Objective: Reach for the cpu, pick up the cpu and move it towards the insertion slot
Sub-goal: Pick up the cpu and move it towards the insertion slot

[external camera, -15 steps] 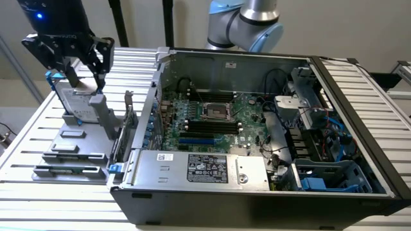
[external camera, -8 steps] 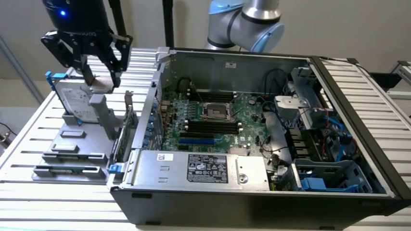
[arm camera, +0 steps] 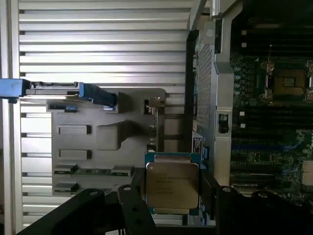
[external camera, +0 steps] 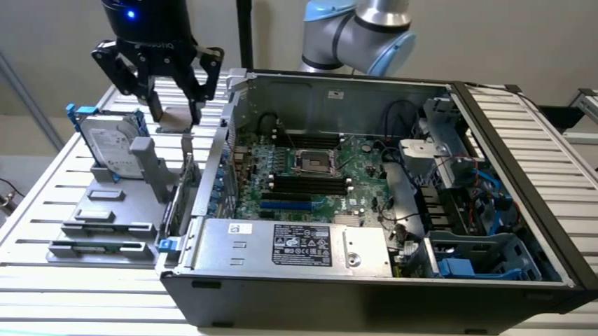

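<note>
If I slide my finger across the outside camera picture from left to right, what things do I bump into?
Hard drive with blue rails → gripper holding the cpu → insertion slot on the green board → blue plastic bay in the case's corner on the exterior view's right.

The tool point(external camera: 175, 105) holds the cpu point(external camera: 172, 112) above the grey fixture point(external camera: 117, 203).

Exterior view: high, oblique, over the whole slatted desk point(external camera: 56, 210) and open computer case point(external camera: 374, 280); wrist view: close, straight down past the end effector point(arm camera: 171, 205); shared: grey fixture point(external camera: 122, 203), motherboard point(external camera: 309, 175).
</note>
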You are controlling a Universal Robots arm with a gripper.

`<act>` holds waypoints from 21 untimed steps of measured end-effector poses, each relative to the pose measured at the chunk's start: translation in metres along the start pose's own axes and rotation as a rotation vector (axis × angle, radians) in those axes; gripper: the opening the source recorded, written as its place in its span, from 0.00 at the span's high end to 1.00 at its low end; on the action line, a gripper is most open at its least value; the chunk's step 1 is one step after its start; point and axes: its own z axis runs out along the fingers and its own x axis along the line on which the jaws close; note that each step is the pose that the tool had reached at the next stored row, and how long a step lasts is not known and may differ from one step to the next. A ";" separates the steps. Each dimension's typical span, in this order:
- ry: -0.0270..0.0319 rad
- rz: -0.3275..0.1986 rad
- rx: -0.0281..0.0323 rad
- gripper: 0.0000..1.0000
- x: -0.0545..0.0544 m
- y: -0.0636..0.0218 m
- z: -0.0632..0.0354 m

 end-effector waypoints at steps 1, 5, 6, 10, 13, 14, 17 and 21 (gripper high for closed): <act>0.0001 0.000 -0.0004 0.45 -0.004 0.0000 -0.0008; 0.0006 0.000 -0.0015 0.45 -0.023 0.0002 -0.0043; 0.0008 0.000 -0.0017 0.45 -0.027 0.0002 -0.0052; 0.0013 0.000 -0.0026 0.45 -0.045 0.0003 -0.0072; 0.0014 0.000 -0.0039 0.45 -0.059 0.0004 -0.0078; 0.0014 0.000 -0.0045 0.45 -0.063 0.0004 -0.0079; 0.0014 0.000 -0.0067 0.45 -0.077 0.0004 -0.0081; 0.0015 0.000 -0.0078 0.45 -0.095 0.0005 -0.0085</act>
